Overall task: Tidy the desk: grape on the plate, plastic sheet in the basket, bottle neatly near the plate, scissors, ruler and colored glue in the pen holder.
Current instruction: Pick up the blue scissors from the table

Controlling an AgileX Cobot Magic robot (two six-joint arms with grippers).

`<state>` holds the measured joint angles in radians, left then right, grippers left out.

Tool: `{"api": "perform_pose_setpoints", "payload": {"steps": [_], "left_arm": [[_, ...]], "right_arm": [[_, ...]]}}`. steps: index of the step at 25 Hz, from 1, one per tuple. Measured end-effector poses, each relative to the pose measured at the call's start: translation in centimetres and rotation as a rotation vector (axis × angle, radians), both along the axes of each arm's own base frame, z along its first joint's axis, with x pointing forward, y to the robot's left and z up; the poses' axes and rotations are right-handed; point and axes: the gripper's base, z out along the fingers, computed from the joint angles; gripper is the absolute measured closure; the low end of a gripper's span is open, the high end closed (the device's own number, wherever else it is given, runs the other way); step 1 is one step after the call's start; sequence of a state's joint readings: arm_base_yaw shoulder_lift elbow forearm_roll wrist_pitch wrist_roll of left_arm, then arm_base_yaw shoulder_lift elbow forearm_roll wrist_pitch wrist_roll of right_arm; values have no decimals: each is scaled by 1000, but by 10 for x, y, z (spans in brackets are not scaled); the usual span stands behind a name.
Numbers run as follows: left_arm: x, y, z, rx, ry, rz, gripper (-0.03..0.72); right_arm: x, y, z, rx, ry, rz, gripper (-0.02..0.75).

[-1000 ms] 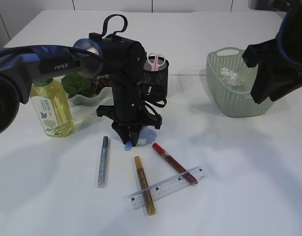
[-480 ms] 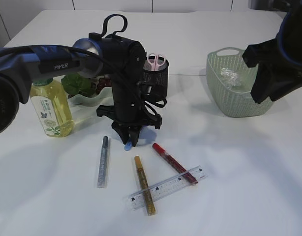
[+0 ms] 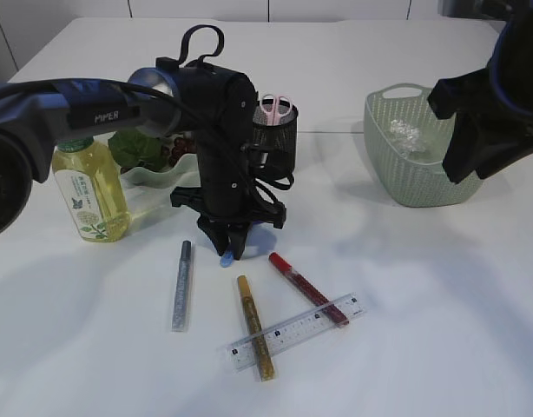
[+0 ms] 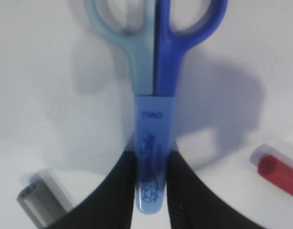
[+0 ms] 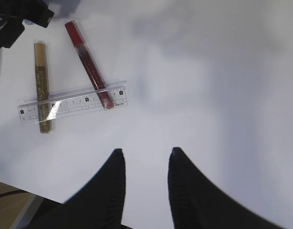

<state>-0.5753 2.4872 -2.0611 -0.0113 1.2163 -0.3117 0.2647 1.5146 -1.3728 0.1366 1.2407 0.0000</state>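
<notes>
My left gripper (image 4: 150, 157) is shut on the sheathed blade end of blue scissors (image 4: 153, 71), whose handles point away from the camera. In the exterior view this gripper (image 3: 226, 249) points down at the table, with only a blue tip of the scissors (image 3: 225, 259) showing beneath it. Silver (image 3: 181, 284), gold (image 3: 254, 326) and red (image 3: 305, 288) colored glue lie in front, the gold and red ones under the clear ruler (image 3: 292, 332). The black pen holder (image 3: 275, 139) holds pink scissors (image 3: 275, 109). My right gripper (image 5: 145, 153) hovers open and empty.
The yellow bottle (image 3: 91, 193) stands left of the plate (image 3: 158, 176), which carries grapes (image 3: 180, 149) and leaves. At the right, the green basket (image 3: 414, 165) contains the plastic sheet (image 3: 407, 133). The right arm (image 3: 488, 104) hangs over the table in front of the basket.
</notes>
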Motion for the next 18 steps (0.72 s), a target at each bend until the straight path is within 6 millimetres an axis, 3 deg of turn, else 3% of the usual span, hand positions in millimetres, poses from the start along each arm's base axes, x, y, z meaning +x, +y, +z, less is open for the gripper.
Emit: {"api": "perform_pose_setpoints", "payload": {"steps": [18], "left_arm": [[-1,-3,18,-47,-12,-3,537]], "right_arm": [[0,0,0,4,1,0,479]]}}
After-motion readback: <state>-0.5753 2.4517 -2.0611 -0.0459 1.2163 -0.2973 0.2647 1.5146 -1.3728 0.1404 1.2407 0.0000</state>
